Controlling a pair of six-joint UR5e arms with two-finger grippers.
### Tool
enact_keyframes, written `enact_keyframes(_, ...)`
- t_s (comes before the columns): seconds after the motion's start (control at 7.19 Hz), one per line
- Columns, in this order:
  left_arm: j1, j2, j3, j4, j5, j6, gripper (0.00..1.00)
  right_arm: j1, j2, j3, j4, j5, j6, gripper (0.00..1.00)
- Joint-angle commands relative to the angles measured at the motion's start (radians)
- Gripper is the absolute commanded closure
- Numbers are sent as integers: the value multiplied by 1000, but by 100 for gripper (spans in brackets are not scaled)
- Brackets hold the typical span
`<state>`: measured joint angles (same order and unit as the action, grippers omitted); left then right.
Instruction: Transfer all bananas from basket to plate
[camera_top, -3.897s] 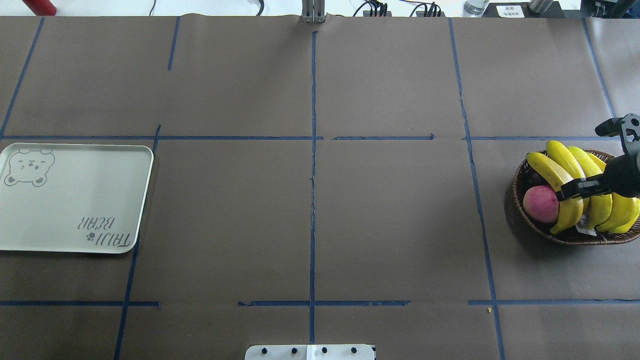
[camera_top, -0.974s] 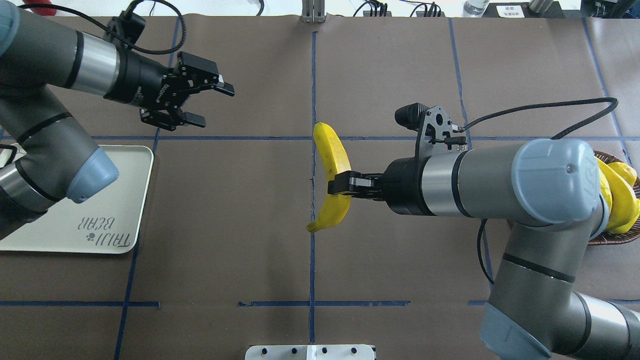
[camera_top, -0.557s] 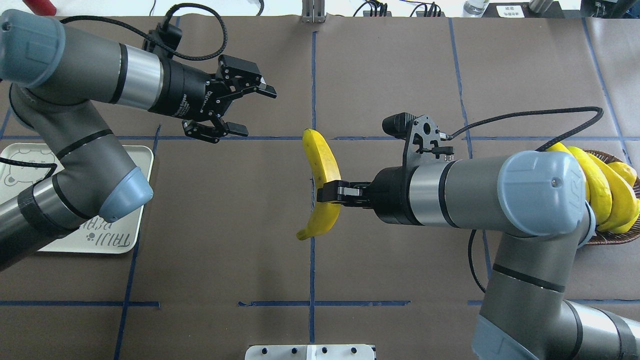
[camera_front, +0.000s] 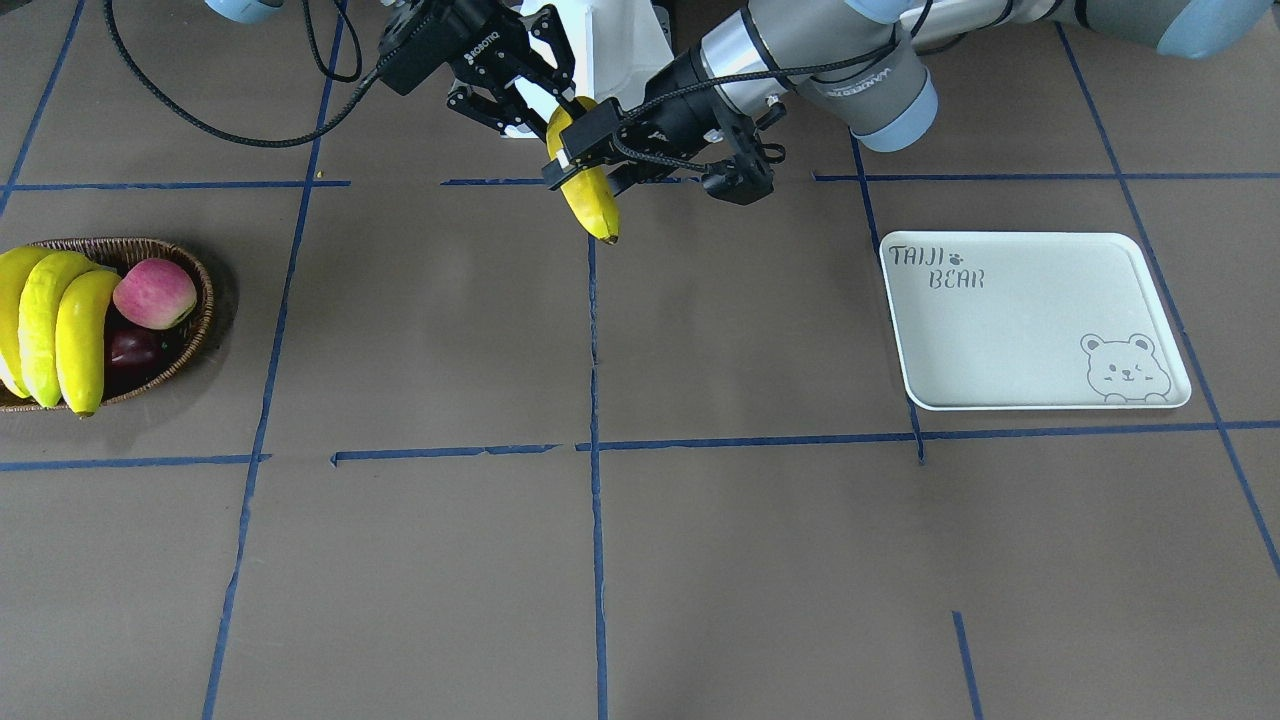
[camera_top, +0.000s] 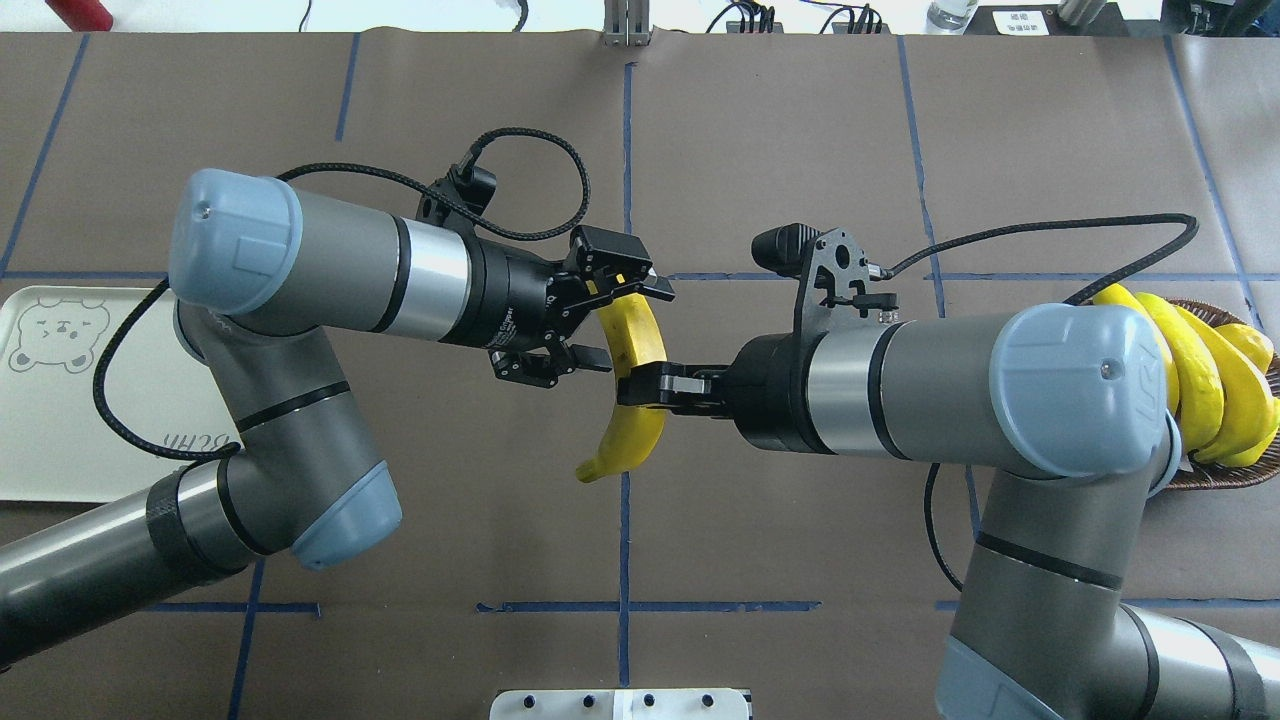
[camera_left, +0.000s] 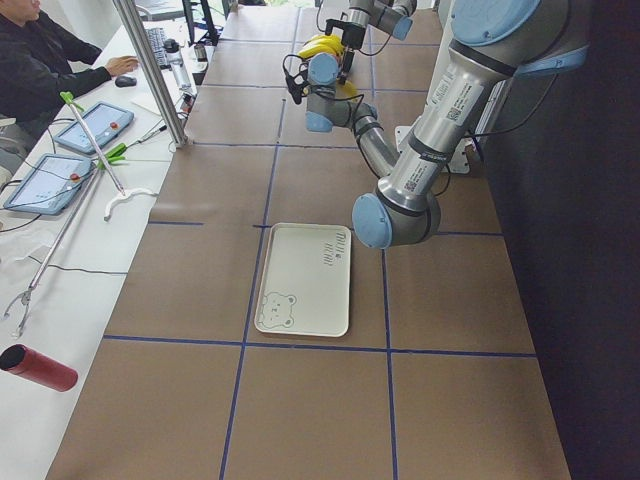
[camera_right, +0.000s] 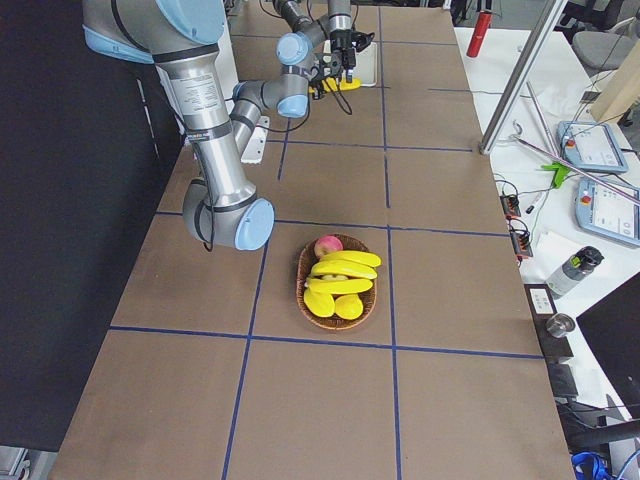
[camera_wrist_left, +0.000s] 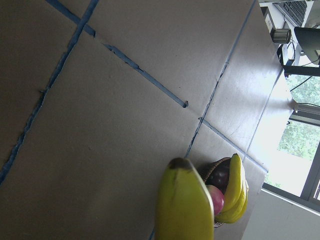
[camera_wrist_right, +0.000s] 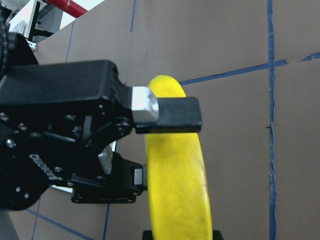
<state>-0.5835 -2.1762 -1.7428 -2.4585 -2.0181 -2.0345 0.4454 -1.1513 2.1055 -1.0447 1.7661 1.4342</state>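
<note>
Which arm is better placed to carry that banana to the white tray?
The left: the open left claw straddles the banana the right claw grips, and the tray lies on its side.

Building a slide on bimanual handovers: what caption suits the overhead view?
Right end effector holds a banana mid-table, open left end effector flanking it; plate far left, basket far right.

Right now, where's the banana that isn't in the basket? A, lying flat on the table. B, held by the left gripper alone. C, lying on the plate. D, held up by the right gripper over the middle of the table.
D: the right gripper is shut on the banana mid-table, the left gripper is open around its upper part, and nothing lies on the plate.
</note>
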Motion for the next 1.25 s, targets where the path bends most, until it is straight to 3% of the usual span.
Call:
enact_keyframes(0.0, 10, 2, -9, -4, 7, 11, 83, 1, -1, 1, 2, 1, 0, 98)
enact_keyframes(0.14, 8, 6, -12, -10, 7, 13, 100, 3, -1, 1, 0, 3, -1, 90)
enact_keyframes(0.28, 8, 7, -15, -10, 6, 13, 100, 3, -1, 1, 2, 3, -1, 28)
enact_keyframes(0.42, 5, 9, -17, -7, 6, 13, 100, 4, -2, 2, 2, 3, 0, 0)
enact_keyframes(0.7, -2, 10, -26, -1, 1, 13, 100, 6, -7, 4, 2, 3, -1, 0)
enact_keyframes(1.11, -74, 42, -3, 4, 2, 17, 100, 12, -71, 92, 0, 7, -3, 0)
